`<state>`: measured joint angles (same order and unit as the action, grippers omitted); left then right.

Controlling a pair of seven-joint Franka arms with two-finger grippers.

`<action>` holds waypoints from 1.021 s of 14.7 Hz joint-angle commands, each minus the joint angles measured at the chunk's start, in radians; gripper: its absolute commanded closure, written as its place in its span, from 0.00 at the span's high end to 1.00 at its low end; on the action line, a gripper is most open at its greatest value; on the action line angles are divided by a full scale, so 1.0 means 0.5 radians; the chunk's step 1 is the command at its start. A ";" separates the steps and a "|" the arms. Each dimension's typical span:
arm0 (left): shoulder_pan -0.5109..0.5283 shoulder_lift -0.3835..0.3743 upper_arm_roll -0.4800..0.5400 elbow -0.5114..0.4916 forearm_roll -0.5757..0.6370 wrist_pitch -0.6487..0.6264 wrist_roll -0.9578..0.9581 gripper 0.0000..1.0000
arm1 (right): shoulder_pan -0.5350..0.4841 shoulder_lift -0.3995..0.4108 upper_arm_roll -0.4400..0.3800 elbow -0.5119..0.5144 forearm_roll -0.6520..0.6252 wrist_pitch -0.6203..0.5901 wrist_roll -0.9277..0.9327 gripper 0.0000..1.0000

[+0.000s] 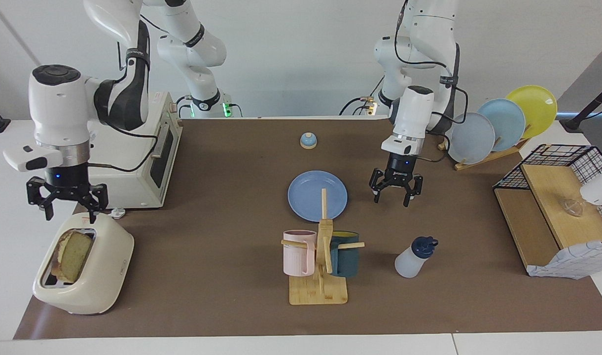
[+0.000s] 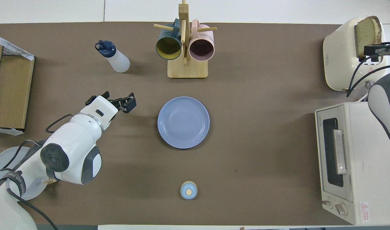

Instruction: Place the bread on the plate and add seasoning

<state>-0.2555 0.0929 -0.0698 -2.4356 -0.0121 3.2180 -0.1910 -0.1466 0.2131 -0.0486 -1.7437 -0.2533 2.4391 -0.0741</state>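
The bread [image 1: 73,256] [image 2: 367,33] stands upright in the slot of a cream toaster [image 1: 96,276] at the right arm's end of the table. My right gripper [image 1: 69,214] [image 2: 375,51] hangs open just above the toaster's top, touching nothing. The blue plate [image 1: 317,195] [image 2: 183,122] lies bare in the middle of the brown mat. My left gripper [image 1: 392,201] [image 2: 119,99] hovers open and holds nothing, over the mat beside the plate, toward the left arm's end. The seasoning bottle [image 1: 414,257] [image 2: 113,56] stands upright, farther from the robots than the plate.
A wooden mug rack [image 1: 320,276] with a pink mug and a teal mug stands farther out than the plate. A white toaster oven [image 1: 133,162] sits near the toaster. A small bell [image 1: 308,141], an upright plate rack [image 1: 498,128] and a wire-and-wood shelf [image 1: 557,207] are also here.
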 commanded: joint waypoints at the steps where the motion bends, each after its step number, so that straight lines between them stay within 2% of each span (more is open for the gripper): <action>1: -0.011 0.127 0.048 0.119 -0.022 0.028 0.002 1.00 | -0.011 0.061 0.017 0.076 0.126 0.024 -0.002 0.85; 7: -0.050 0.293 0.066 0.315 -0.022 0.028 0.005 1.00 | -0.001 0.159 0.020 0.097 0.120 0.172 0.004 0.82; 10: -0.130 0.333 0.155 0.386 -0.022 0.007 0.008 1.00 | -0.013 0.166 0.020 0.100 0.105 0.224 -0.008 0.80; 11: -0.194 0.354 0.231 0.398 -0.022 0.007 0.008 1.00 | -0.020 0.166 0.020 0.100 0.105 0.218 -0.017 0.71; 12: -0.319 0.366 0.371 0.407 -0.022 0.004 0.008 1.00 | -0.020 0.166 0.017 0.103 0.102 0.206 -0.017 0.56; 15: -0.834 0.498 0.938 0.487 -0.025 -0.006 -0.001 1.00 | -0.020 0.163 0.017 0.110 0.095 0.154 -0.048 0.28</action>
<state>-0.5078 0.2811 0.2274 -2.2411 -0.0123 3.2171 -0.1907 -0.1475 0.2854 -0.0461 -1.7071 -0.2056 2.5354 -0.0752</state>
